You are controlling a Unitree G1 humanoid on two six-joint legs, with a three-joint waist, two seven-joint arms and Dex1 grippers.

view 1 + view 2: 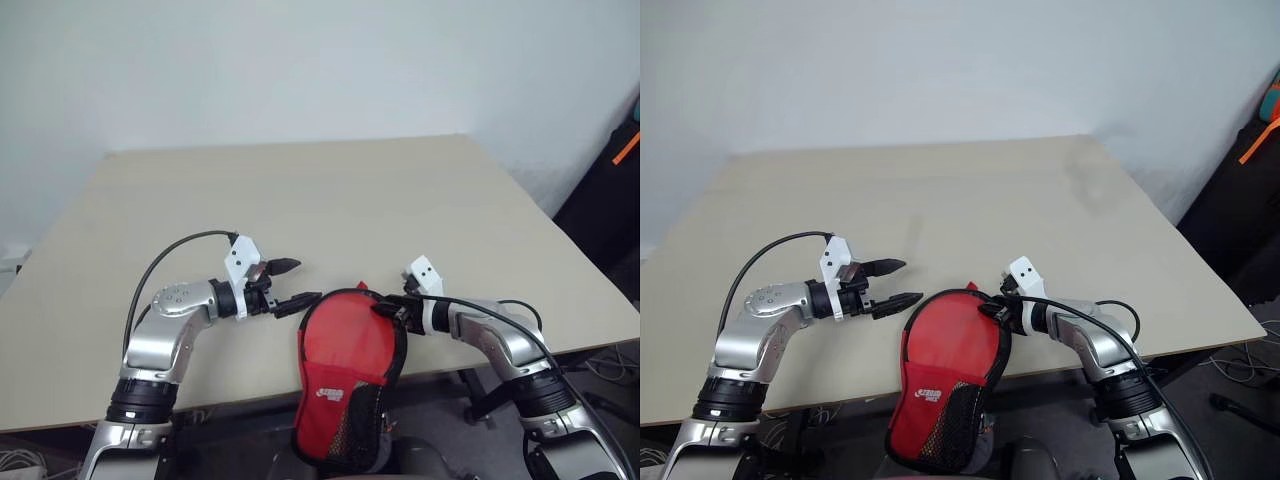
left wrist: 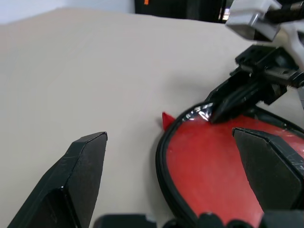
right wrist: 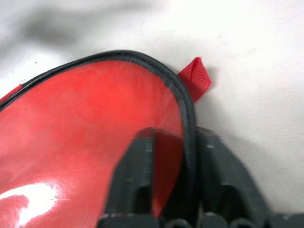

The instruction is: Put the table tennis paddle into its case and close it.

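Claw on the right arm is pinched nearly closed on the black edging of the case, as the left eye view shows; the left claw gapes wide and holds nothing, just beside the case's rim. The case lies red side up at the near edge of the bench, its mesh-pocket end hanging over the edge. From the left wrist, the open fingers frame that rim and the other claw's grip. From the right wrist, the fingers bite the edging near a red tab. I cannot see the table tennis paddle; it may be inside. With so much overhang, a tug could drag the case off, or the thin edging could slip free.
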